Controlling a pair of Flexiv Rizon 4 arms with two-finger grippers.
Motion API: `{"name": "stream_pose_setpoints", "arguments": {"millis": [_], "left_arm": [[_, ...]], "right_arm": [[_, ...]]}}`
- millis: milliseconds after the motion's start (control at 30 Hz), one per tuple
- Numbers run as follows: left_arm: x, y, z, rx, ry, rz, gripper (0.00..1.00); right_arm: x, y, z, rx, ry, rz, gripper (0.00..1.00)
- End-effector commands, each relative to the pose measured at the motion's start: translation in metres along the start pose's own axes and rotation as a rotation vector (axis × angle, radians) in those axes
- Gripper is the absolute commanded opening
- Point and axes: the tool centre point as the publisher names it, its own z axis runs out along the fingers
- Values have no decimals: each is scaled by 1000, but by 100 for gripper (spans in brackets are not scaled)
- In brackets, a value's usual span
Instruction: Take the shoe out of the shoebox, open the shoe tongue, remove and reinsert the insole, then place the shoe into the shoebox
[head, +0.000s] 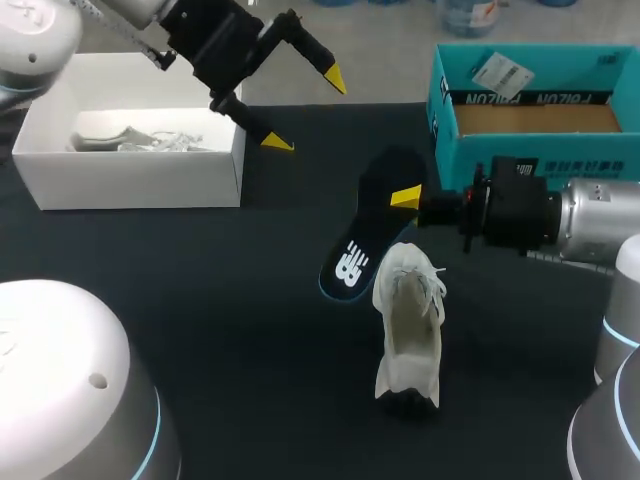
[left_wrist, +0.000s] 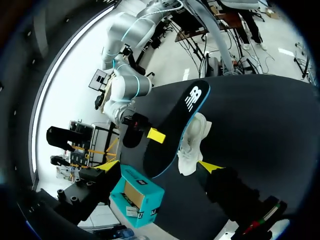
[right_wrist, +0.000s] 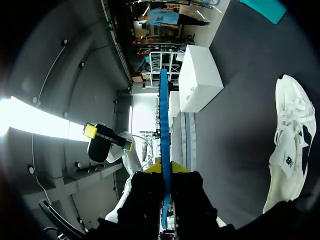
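The right gripper pinches the black insole over the middle of the table, right by the white shoe. The left gripper is wide open, near the far left corner. Let it hold the shoe steady, then slide the insole in toe first.

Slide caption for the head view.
Right gripper holds the black blue-edged insole beside the white laced shoe; left gripper open by white box.

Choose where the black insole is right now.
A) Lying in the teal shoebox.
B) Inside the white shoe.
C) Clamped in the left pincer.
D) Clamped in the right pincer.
D: the right pincer is shut on one end of the insole, holding it beside the white shoe; the left pincer is open and empty.
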Motion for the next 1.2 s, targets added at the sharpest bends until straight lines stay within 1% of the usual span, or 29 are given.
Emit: {"name": "stream_pose_setpoints", "arguments": {"millis": [33, 67, 167, 233, 333, 467, 533, 800, 1200], "left_arm": [[-9, 3, 4, -84, 525, 413, 100], [-10, 2, 5, -80, 545, 435, 100], [-11, -4, 10, -116, 615, 507, 100], [-13, -9, 13, -150, 642, 539, 100], [-18, -11, 17, -266, 639, 552, 100], [-18, -11, 17, -266, 639, 552, 100], [-18, -11, 17, -266, 639, 552, 100], [-18, -11, 17, -266, 639, 552, 100], [-18, -11, 17, -266, 639, 552, 100]], "right_arm": [[0, 0, 3, -2, -3, 1, 0], [0, 0, 3, -2, -3, 1, 0], [0, 0, 3, -2, -3, 1, 0], [0, 0, 3, -2, -3, 1, 0], [0, 0, 3, -2, -3, 1, 0], [0, 0, 3, -2, -3, 1, 0], [-2, -1, 7, 27, -3, 0, 0], [-9, -4, 23, 147, -62, 19, 0], [-17, -7, 35, 203, -76, 25, 0]]}}
